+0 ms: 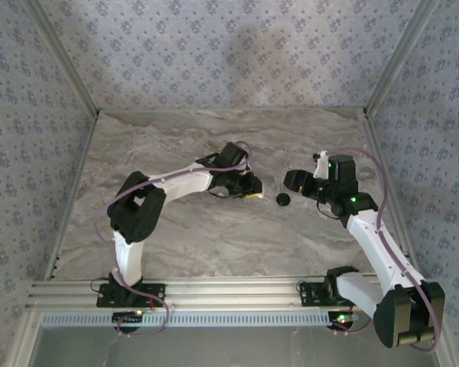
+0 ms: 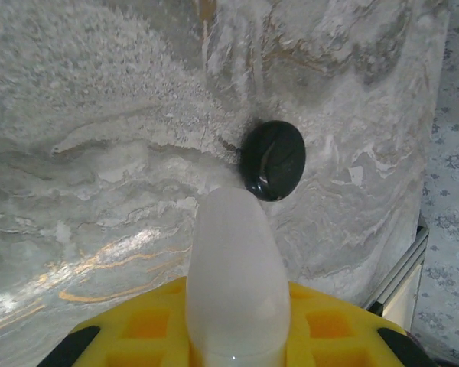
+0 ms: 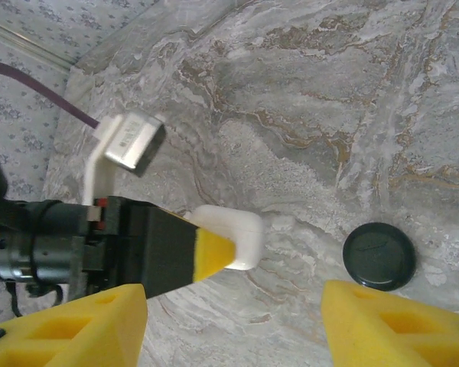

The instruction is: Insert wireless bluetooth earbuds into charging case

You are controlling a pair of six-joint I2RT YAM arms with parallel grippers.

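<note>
Soft, even light throughout; the overhead view looks hazy. In the left wrist view the close charging case (image 2: 237, 283) blurs at lower centre, and glare streaks the table (image 2: 99, 283) lower left.

Charging case (image 3: 228, 237) white; disc (image 3: 379, 255) black; table (image 1: 176, 229) grey marble veining; walls (image 1: 214, 53) pale floral print.

My left hand (image 1: 249, 188) is clamped on the charging case (image 2: 236, 275); my right hand (image 1: 294, 181) hovers opposite, fingers (image 3: 92, 325) spread apart.
</note>
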